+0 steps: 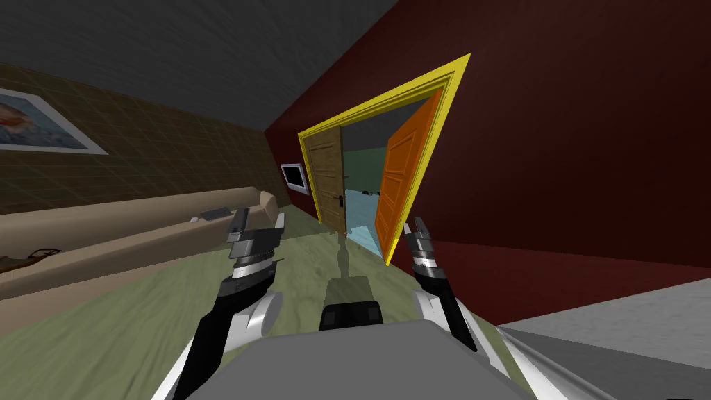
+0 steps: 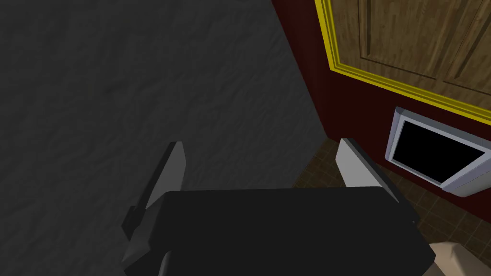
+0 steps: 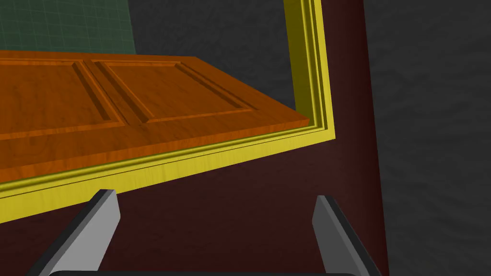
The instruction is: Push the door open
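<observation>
1. The right gripper (image 1: 415, 232) is raised near the doorway's right side with its two fingers spread wide and holding nothing. In its wrist view (image 3: 216, 211) they point at the dark red wall (image 1: 555, 173) just beside the yellow door frame (image 3: 192, 160).
2. The left gripper (image 1: 260, 217) is raised beside it, well apart, fingers also wide open and empty.
3. A beige sofa (image 1: 125, 232) runs along the brown tiled wall to the left, under a framed picture (image 1: 35, 125).
4. A wall screen (image 1: 294, 178) with a pale bezel hangs just left of the frame.
5. Greenish floor (image 1: 139, 305) lies between the grippers and the doorway.
6. A brown door leaf (image 1: 326, 177) with a dark handle (image 1: 339, 200) fills the frame's left half.
7. The orange door (image 1: 399, 184) is the right leaf, hinged at the frame's right side and swung away into the room beyond. It is panelled, wood-grained and bright orange.
8. Through the gap show a green wall (image 1: 364, 167) and a pale blue floor (image 1: 361, 208).
</observation>
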`<state>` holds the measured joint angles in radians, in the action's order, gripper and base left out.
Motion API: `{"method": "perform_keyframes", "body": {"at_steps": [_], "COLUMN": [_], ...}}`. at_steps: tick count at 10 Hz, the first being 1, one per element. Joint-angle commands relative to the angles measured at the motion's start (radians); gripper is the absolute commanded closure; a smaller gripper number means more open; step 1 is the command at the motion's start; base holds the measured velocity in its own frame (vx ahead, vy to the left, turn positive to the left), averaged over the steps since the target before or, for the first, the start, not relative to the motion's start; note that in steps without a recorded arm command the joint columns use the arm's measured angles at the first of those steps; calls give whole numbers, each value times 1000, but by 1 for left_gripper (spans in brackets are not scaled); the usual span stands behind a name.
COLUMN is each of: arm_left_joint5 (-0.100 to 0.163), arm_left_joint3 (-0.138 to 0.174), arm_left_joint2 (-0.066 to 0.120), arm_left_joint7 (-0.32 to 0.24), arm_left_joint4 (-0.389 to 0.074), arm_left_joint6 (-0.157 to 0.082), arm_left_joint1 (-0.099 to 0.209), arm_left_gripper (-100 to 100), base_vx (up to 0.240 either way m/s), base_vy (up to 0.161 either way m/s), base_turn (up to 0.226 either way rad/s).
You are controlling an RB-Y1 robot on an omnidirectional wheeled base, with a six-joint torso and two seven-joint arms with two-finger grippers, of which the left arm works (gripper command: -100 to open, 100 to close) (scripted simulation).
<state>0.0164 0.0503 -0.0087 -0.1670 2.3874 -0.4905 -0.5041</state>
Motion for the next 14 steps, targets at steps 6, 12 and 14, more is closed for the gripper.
{"method": "perform_keyframes", "body": {"at_steps": [6,12,14], "arm_left_joint5": [-8,-18,-21], "arm_left_joint3": [-30,-62,-74], "arm_left_joint2": [31,56,62], "arm_left_joint7": [-9,-20,-23], "arm_left_joint4": [-129,-270,-320], "arm_left_joint6": [3,7,8], "arm_left_joint1": [76,158,187], "arm_left_gripper": [-100,-100,-100], "base_vx": [94,99,91], "base_vy": [53,53,64], "base_turn": [-17,-19,-20]}}
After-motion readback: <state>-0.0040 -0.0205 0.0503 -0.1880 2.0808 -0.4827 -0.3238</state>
